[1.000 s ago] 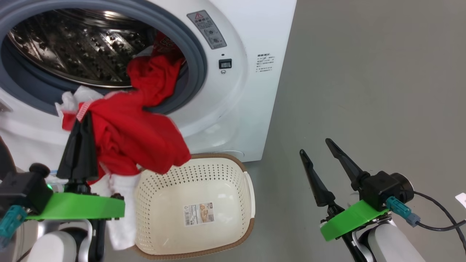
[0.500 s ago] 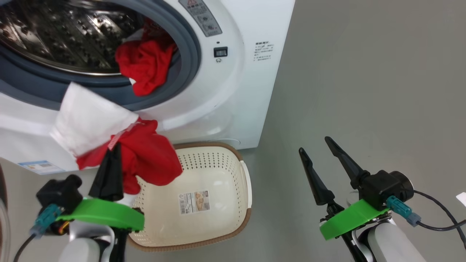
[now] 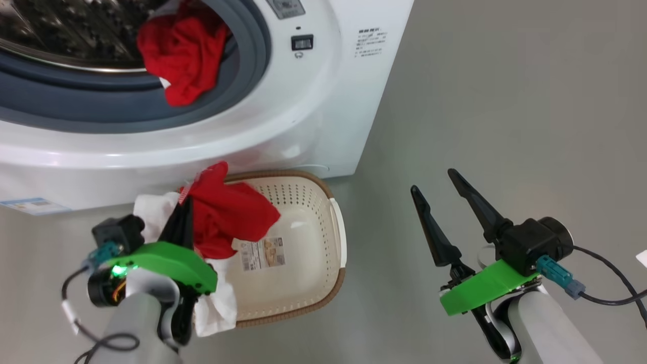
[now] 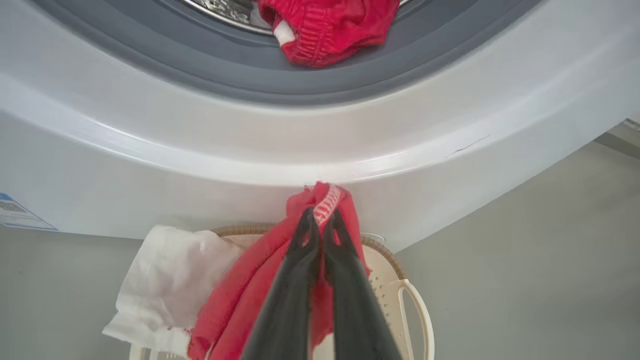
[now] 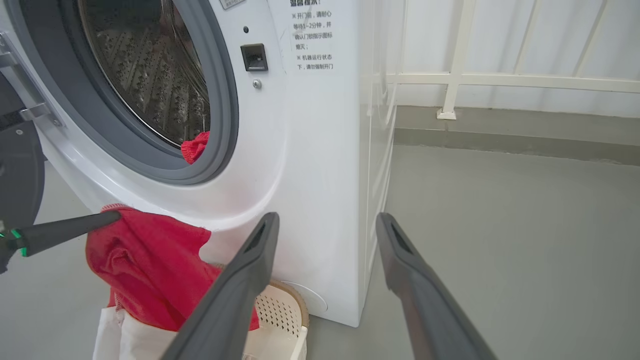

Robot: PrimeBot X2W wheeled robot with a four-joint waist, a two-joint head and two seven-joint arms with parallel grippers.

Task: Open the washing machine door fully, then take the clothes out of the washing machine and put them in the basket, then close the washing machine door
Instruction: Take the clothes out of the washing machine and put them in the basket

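Note:
My left gripper (image 3: 186, 201) is shut on a bundle of clothes (image 3: 227, 215), bright red fabric with a white piece. The bundle hangs over the near left corner of the cream basket (image 3: 328, 202), and its white part drapes over the rim. The left wrist view shows the closed fingertips (image 4: 320, 217) pinching a red-and-white trim. A second red garment (image 3: 179, 50) lies on the grey ring in the mouth of the washing machine (image 3: 313, 116). The machine's door (image 5: 15, 165) stands open at the left edge of the right wrist view. My right gripper (image 3: 433, 180) is open and holds nothing, to the right of the basket.
The basket stands on the grey floor against the front of the machine, at its right corner. Bare floor stretches to the right of the machine. A white railing (image 5: 500, 80) runs along the far wall. A cable (image 3: 611, 298) trails from my right wrist.
My left gripper has come down from the drum's mouth to the basket, with the red and white bundle in it. The head view has tilted down. The right gripper has hardly moved.

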